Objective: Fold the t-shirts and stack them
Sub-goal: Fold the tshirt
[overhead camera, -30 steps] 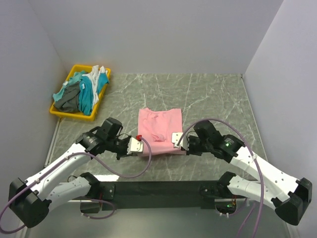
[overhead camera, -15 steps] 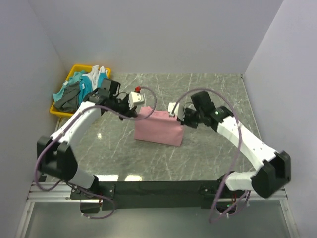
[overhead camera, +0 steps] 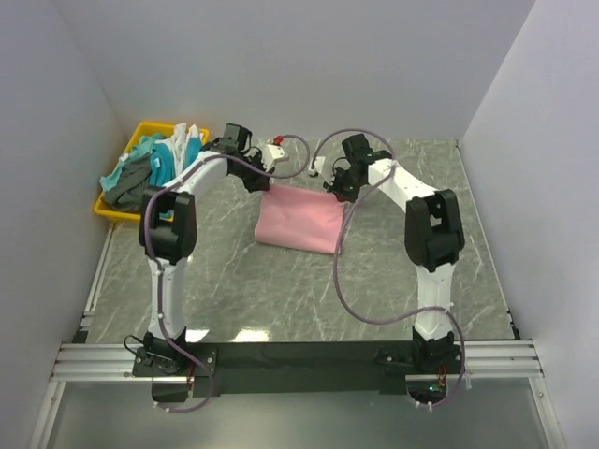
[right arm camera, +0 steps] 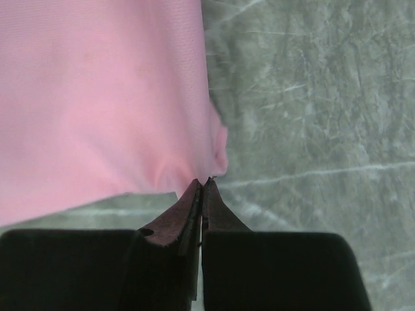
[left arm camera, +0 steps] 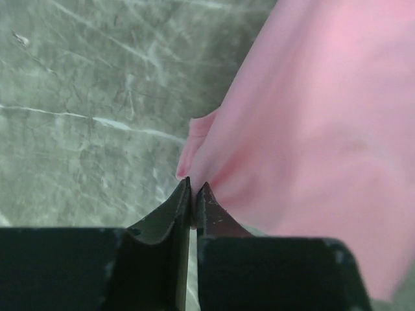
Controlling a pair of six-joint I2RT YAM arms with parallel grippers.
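Pink t-shirt (overhead camera: pixel 299 217) corners are pinched in both sets of jaws: the left gripper (left arm camera: pixel 193 193) is pressed together on one far corner and the right gripper (right arm camera: pixel 202 189) on the other. From those corners the cloth runs back toward the arm bases and lies on the grey marble table (overhead camera: pixel 402 271), around its far middle. At the far left, a yellow bin (overhead camera: pixel 110 211) holds the teal, dark grey and white t-shirts (overhead camera: pixel 154 173).

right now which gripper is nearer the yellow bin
Left. The left gripper pinches the pink t-shirt at its far corner nearest the yellow bin; the right gripper pinches the other far corner, farther away.
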